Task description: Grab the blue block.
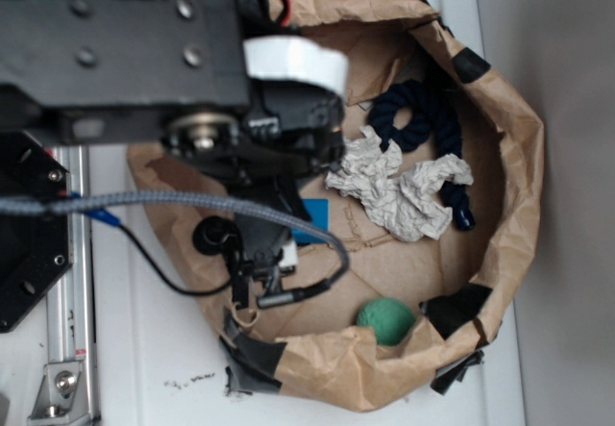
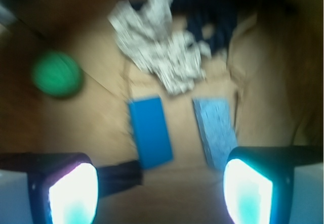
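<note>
The blue block [image 2: 150, 132] lies flat on the brown paper floor of the bag, smooth and saturated blue; in the exterior view only a small piece of it [image 1: 314, 216] shows beside the arm. The pale-blue porous sponge [image 2: 215, 128] lies to its right, parallel. My gripper [image 2: 161, 196] is open and empty, above and just short of both; the block's near end sits between the fingers, nearer the left fingertip [image 2: 73, 193]. In the exterior view the gripper [image 1: 269, 267] is mostly hidden under the arm.
A crumpled grey-white paper [image 1: 399, 187], a dark navy rope [image 1: 423, 118] and a green ball [image 1: 386, 319] lie in the brown paper bag [image 1: 524, 157], whose rolled walls ring the space. Black tape [image 1: 459, 309] patches the rim.
</note>
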`<act>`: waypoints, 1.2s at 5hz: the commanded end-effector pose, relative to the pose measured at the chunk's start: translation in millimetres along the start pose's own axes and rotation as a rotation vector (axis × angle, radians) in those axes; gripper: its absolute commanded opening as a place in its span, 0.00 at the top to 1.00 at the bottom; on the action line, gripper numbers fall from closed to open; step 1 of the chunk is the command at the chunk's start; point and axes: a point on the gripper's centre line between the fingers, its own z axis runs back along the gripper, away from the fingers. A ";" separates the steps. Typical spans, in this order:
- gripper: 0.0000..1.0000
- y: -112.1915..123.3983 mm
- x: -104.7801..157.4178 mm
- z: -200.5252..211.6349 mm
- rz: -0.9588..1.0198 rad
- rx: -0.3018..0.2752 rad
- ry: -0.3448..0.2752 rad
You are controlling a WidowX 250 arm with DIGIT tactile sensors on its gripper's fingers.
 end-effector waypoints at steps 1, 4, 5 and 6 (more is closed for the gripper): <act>0.00 -13.9 1.1 -57.8 -0.083 -0.105 -0.125; 1.00 -38.9 29.8 -79.6 -0.143 -0.088 -0.140; 1.00 -25.6 36.4 -73.2 -0.095 -0.057 -0.113; 1.00 -13.2 49.4 -42.7 -0.063 -0.011 -0.117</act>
